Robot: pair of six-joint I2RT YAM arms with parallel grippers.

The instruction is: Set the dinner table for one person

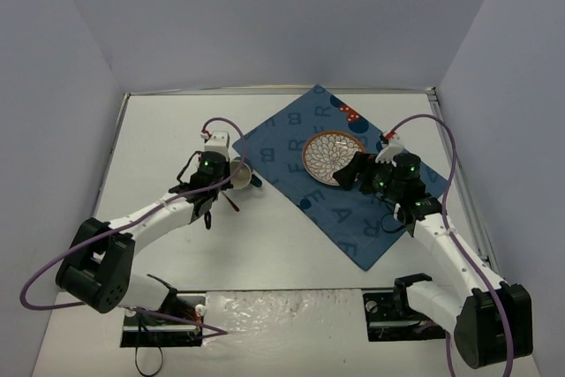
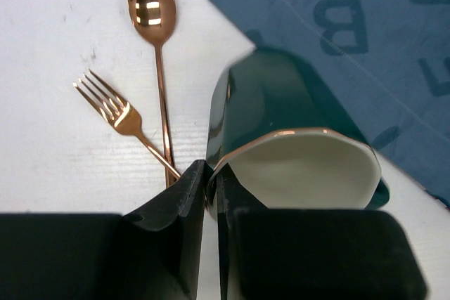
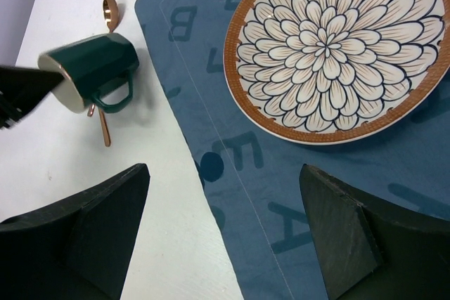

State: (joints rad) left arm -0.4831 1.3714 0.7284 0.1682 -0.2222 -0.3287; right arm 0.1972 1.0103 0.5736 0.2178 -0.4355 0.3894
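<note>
Pinching the mug (image 2: 281, 103) by its gold rim with the left jaws, all but pressed together: outside the wall with one finger (image 2: 176, 201), inside the cream mouth with the other. Holding it tipped over, mouth back toward these jaws, green body pointing away ahead of them. Lifted off the bench (image 1: 168, 130).

Ahead and left of these jaws, flat on the bench: a spoon (image 2: 151, 5), bowl farthest out, and a fork (image 2: 112, 107), tines outward, handle meeting the spoon's just in front of the outer finger. Ahead and right, past the mug, a corner of the blue mat (image 2: 365, 47).

With the right jaws spread wide, gripping nothing. Hovering over the mat, well inside its edge. Ahead and slightly right of these jaws, sitting on the mat: a plate (image 3: 337, 47), petal pattern inside an orange rim. Ahead and far left, well apart from them: the mug, handle turned toward these jaws, spoon showing on either side of it.

Underneath both sets of jaws, the bench: white, flat, carrying the mat at a slant.
</note>
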